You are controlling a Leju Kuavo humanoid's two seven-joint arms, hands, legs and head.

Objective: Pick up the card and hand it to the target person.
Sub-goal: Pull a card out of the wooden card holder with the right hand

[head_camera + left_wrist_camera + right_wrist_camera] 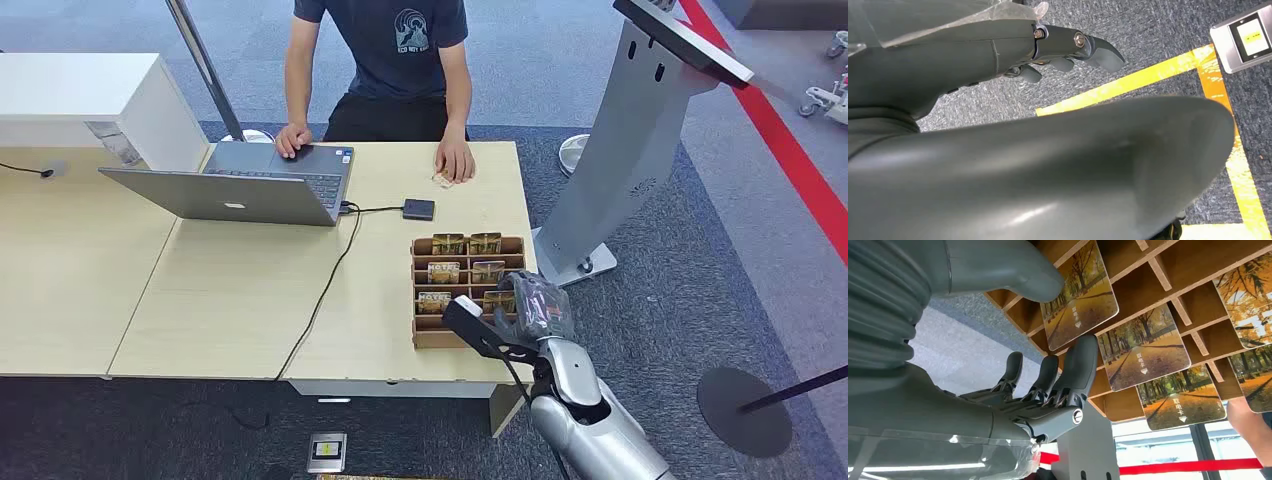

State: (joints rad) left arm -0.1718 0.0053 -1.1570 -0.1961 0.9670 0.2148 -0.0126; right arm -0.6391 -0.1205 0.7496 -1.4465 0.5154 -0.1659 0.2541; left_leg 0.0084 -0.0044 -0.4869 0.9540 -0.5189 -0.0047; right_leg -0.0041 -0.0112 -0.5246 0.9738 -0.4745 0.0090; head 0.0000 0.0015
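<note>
Closest to the lens, the right robot hand reaches at the wooden card rack, thumb above and fingers below the nearest card, spread apart and gripping nothing yet. That card sits upright in the rack's near row, on the side toward the grey kiosk stand, with more cards slotted in the rows beyond. From the rack, a small black box and a laptop lie farther along the tabletop, and the seated person waits at the far edge. I'd guess the risk is closing on two cards, or tipping the light rack. Hanging low over the carpet, the left robot hand is curled on nothing.
</note>
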